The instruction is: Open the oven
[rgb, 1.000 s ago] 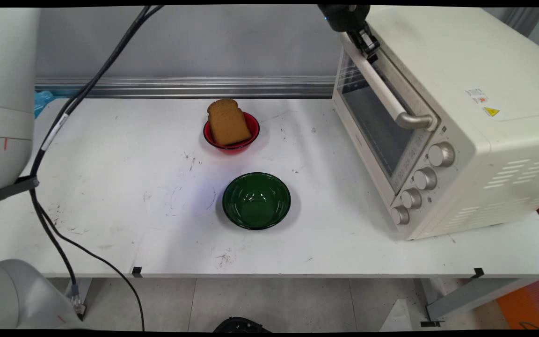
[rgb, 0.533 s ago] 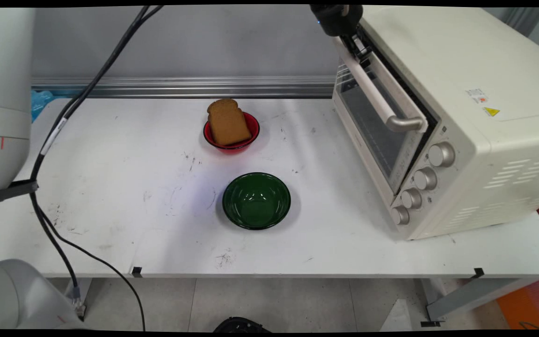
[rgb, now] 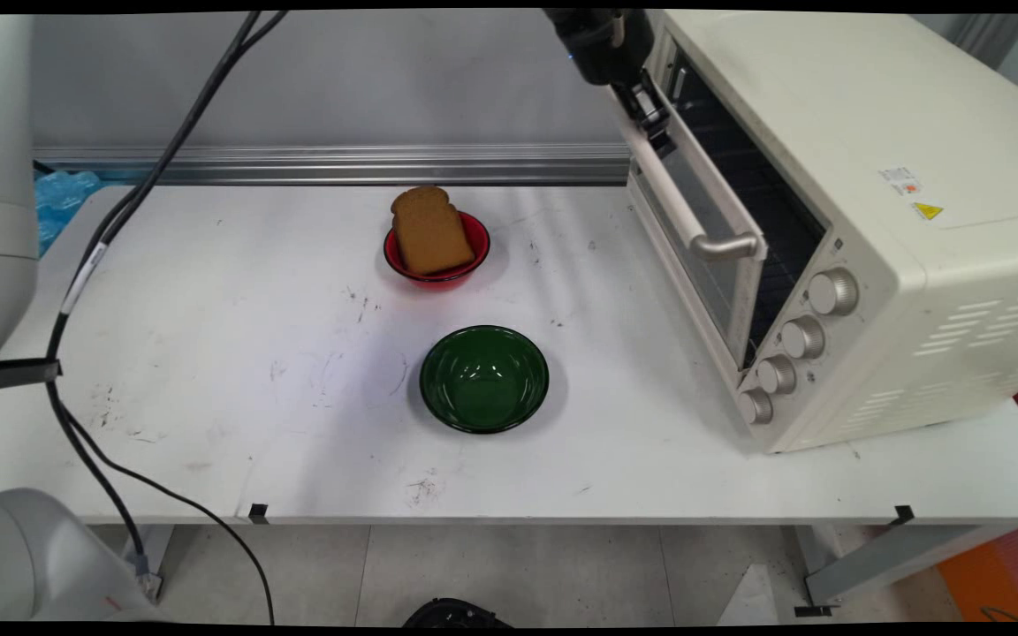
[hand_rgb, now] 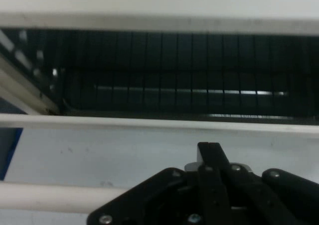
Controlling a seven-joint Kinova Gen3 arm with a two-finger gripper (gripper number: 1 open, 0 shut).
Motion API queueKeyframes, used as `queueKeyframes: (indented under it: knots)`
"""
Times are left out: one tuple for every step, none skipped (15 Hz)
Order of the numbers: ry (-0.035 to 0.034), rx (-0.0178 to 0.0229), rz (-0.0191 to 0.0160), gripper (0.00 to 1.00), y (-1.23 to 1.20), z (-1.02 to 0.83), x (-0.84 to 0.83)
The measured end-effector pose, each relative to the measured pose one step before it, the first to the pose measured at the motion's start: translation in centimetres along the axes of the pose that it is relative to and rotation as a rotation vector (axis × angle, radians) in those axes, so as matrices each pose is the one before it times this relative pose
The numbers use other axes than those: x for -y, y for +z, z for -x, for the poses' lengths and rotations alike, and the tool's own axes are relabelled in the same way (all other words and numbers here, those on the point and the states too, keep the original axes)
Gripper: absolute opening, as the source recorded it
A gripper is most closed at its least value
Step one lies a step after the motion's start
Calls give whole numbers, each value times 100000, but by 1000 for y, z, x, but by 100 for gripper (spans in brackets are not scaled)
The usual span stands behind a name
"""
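Gripper (rgb: 650, 110): black two-finger unit at the top of the main view, set against the far end of the oven door handle. In the hand view (hand_rgb: 212, 158) its linkage rises from the bottom edge with the fingers drawn together; the jaws stand closed, hooked at the handle bar. Whether they pinch the bar or only rest behind it cannot be told.

Oven (rgb: 871, 203): cream toaster oven on the right side of the table, front turned toward the table's middle. Four silver knobs (rgb: 796, 340) run in a column down the front panel on the near side.

Oven door (rgb: 703, 256): glass-fronted, tilted away from the oven body at its top edge, partly open. A dark gap shows between door and body.

Handle (rgb: 681, 208): pale bar with a metal end bracket, running along the door's upper edge. In the hand view it crosses the lower left as a pale rod (hand_rgb: 50, 197).

Oven rack (hand_rgb: 164, 93): dark wire grid inside the cavity, seen through the gap in the hand view.

Red bowl (rgb: 476, 238): toward the table's far side, well apart from the oven.

Bread slice (rgb: 428, 231): brown, leaning in the red bowl, its top past the rim.

Green bowl (rgb: 484, 378): nearer the camera than the red bowl, apart from it.

Table (rgb: 208, 353): white, scuffed surface.

Cables (rgb: 120, 221): black, hanging at the left.
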Motion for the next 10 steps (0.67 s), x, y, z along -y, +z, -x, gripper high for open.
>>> queueKeyframes:
  knots:
    - [66,612,204,0,-88,362,-43]
    - [37,518,155,0,-44,308,-42]
    - [19,589,167,0,-25,338,-58]
    - [24,617,131,0,1,384,-38]
    - [-56,694,26,0,9,478,-18]
    - [-17,568,-23,0,33,420,-15]
    - [-117,588,-125,0,66,527,14]
    - [-240,479,-258,0,125,554,38]
    - [-199,434,-252,0,139,518,24]
    - [-222,316,-272,0,144,500,51]
